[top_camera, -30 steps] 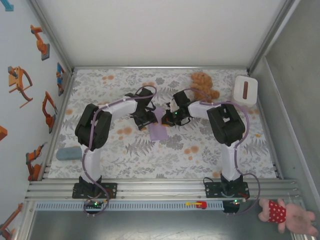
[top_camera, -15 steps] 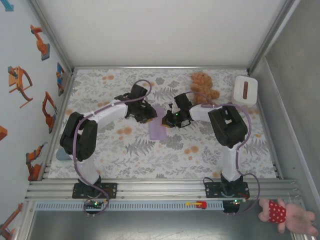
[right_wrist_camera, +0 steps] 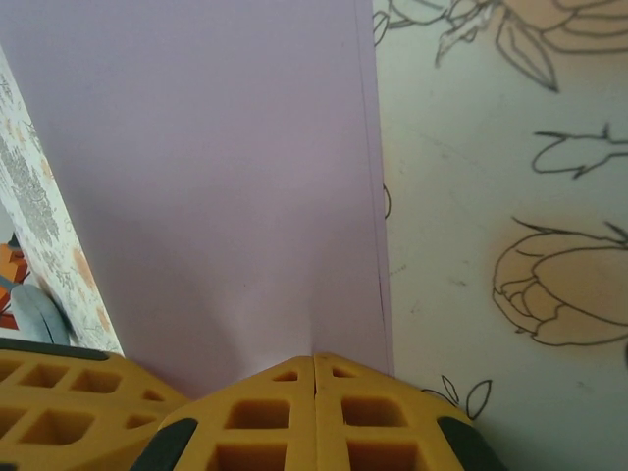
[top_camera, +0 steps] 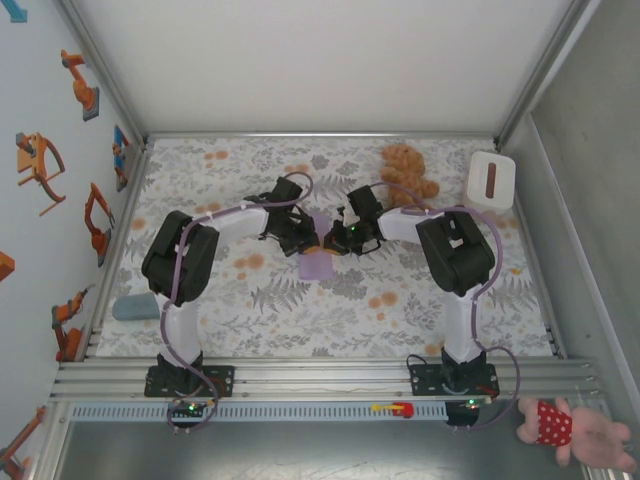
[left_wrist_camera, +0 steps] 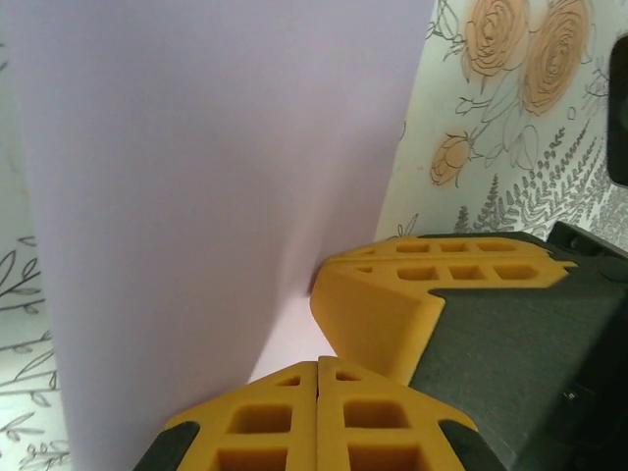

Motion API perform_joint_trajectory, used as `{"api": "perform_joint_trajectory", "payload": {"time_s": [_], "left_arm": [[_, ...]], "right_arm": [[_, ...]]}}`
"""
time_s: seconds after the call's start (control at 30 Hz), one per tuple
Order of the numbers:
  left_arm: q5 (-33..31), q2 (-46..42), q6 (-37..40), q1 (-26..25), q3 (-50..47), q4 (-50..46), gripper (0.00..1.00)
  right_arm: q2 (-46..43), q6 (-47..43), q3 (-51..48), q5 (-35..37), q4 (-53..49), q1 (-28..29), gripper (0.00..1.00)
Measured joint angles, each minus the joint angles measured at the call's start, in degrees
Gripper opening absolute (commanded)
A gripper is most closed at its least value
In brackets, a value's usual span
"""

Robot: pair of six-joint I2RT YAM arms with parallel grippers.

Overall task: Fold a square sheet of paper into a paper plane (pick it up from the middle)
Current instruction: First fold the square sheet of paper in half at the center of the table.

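Paper (top_camera: 318, 267) middle hidden under left tool (top_camera: 306, 243), right tool (top_camera: 336, 241); possibly folded; edges cropped in wrist views.

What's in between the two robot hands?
The purple sheet of paper, in the top view. The left fingers and right fingers are both shut over it.

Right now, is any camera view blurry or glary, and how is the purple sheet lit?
Top external: even soft light, sharp, no glare, purple sheet small against the tablecloth. Left wrist: sheet close up, featureless, gently shaded across its curl. Right wrist: sheet evenly lit, no glare, tablecloth print crisp.
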Motion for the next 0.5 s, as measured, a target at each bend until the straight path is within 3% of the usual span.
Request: {"api": "perform_joint_trajectory", "payload": {"time_s": [0.5], "left_arm": [[0.4,2.4,3.2,2.9,-0.9,-0.2,0.00]], "right_arm": [[0.1,-0.2,0.0,0.7,-0.5,0.2,0.00]]}}
